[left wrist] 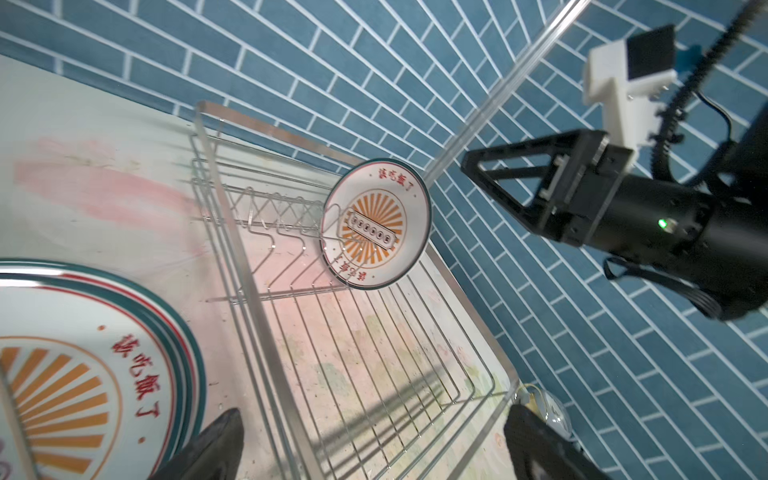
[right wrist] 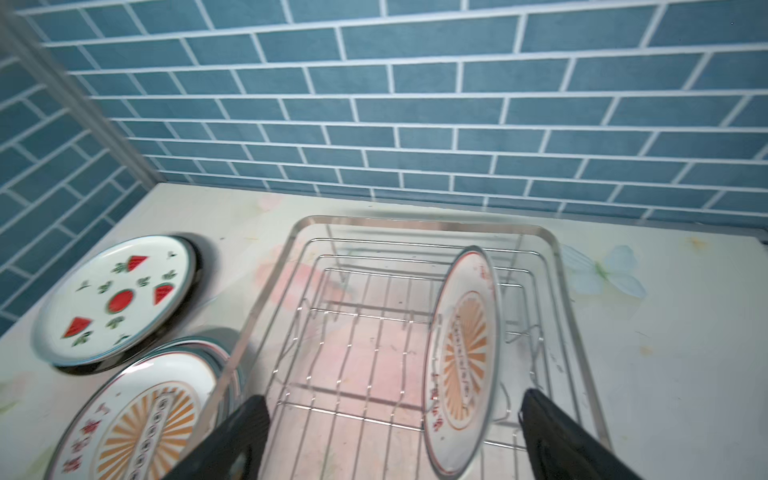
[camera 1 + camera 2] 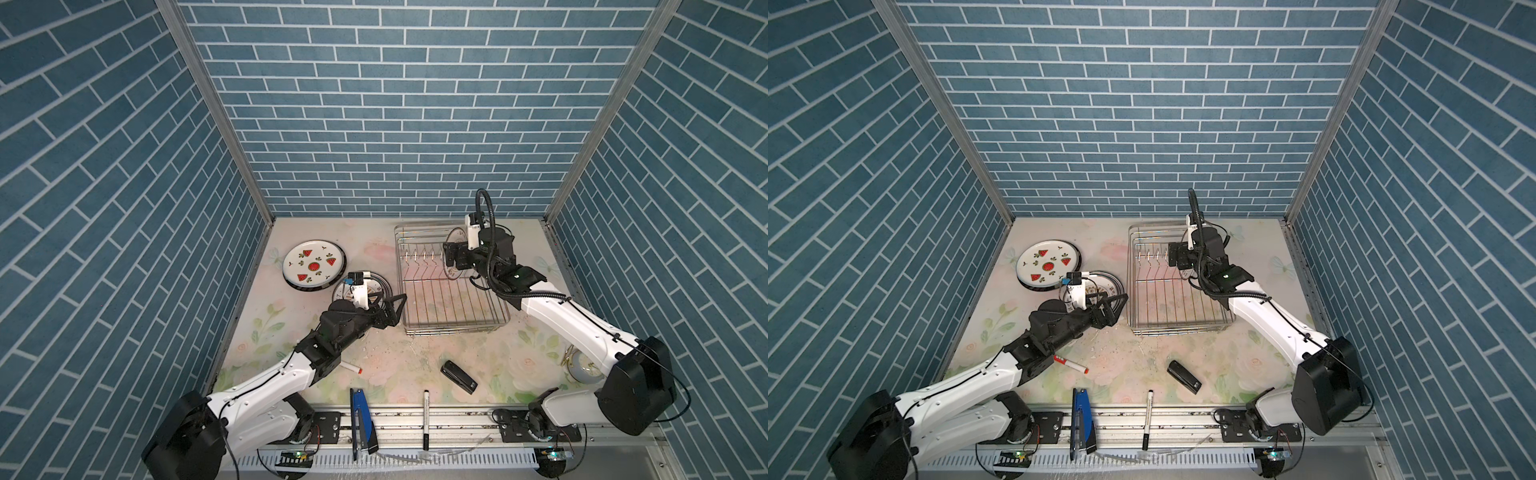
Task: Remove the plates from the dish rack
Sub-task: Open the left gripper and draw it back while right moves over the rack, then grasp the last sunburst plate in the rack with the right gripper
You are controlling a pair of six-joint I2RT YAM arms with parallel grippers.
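In both top views the dish rack (image 3: 457,327) sits on the desk (image 3: 415,374), right of two stacks: watermelon plates (image 3: 313,266) and sunburst plates (image 3: 380,284). In the left wrist view the left jaws are spread and empty above the rack's rim, and one upright sunburst plate (image 1: 376,224) stands among the prongs. In the right wrist view the right jaws are spread, with that plate between them.

In both top views the right arm (image 3: 557,316) covers most of the upright plate (image 3: 456,237), and the left arm (image 3: 266,374) hides part of the sunburst stack (image 3: 380,282).
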